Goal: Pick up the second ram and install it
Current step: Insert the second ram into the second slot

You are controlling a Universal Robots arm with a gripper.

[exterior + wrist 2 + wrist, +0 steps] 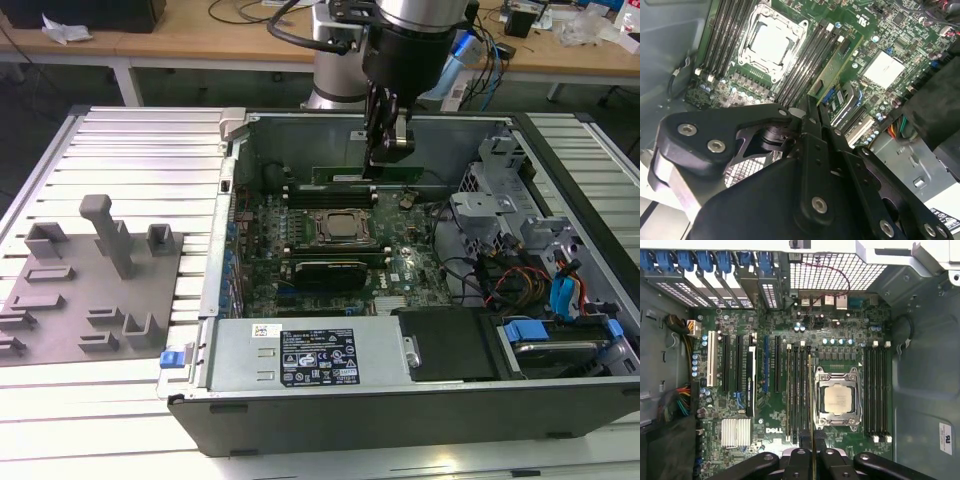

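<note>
The gripper (385, 158), jaws clamped on the second ram (340, 176), holds the green stick on edge beneath itself, its long axis parallel to the memory slots (795, 390) beside the CPU socket (345, 228); contact with a slot is indeterminable.

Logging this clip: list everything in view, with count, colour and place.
second ram: one, green, held above the motherboard by the CPU socket
CPU socket: one, silver, mid-motherboard
black card: one, black, in a motherboard slot
heatsink: one, silver, on the motherboard
power supply: one, grey, inside the case
computer case: one, dark, open on the table
fixture tray: one, grey, exterior view's left
gripper: one, black, shut on the second ram
</note>
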